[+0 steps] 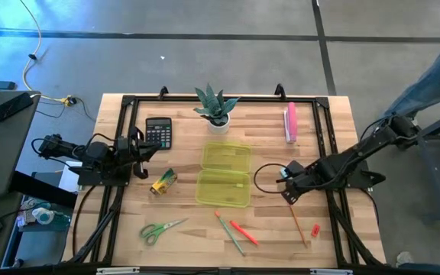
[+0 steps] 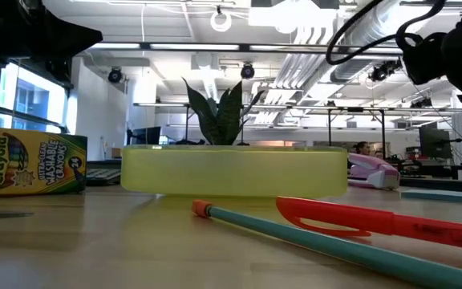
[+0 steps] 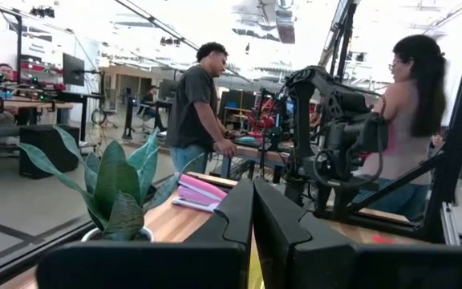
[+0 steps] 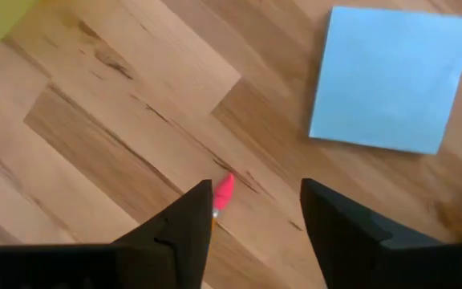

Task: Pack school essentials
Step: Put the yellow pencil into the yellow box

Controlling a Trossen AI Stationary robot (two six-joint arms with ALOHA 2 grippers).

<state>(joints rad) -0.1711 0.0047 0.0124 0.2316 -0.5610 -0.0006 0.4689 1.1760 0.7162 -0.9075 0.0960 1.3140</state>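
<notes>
Hovering over the pencil, nothing packed yet

I have the right claw (image 4: 255, 213) spread wide and empty, pointing down at the bench (image 1: 182, 229). Between its fingers lies the pink eraser end of the thin wooden pencil (image 4: 223, 191), with the light-blue square notepad (image 4: 391, 76) just beside. The left claw (image 3: 253, 233) waits by the bench's left edge, fingers pressed together, holding nothing. The yellow-green case (image 1: 224, 174) lies open mid-bench and looks empty. The green-handled scissors (image 1: 159, 229), orange pen (image 1: 243, 231), green pen (image 1: 230, 233) and tiny red piece (image 1: 315, 228) lie scattered along the near side, the yellow crayon box farther back on the left.

My worry: the pencil is slim, round and flat against smooth varnished wood. If I close on it slightly off-centre, it may roll or skid away. The notepad is thin paper, and a stray finger could crumple its edge.
</notes>
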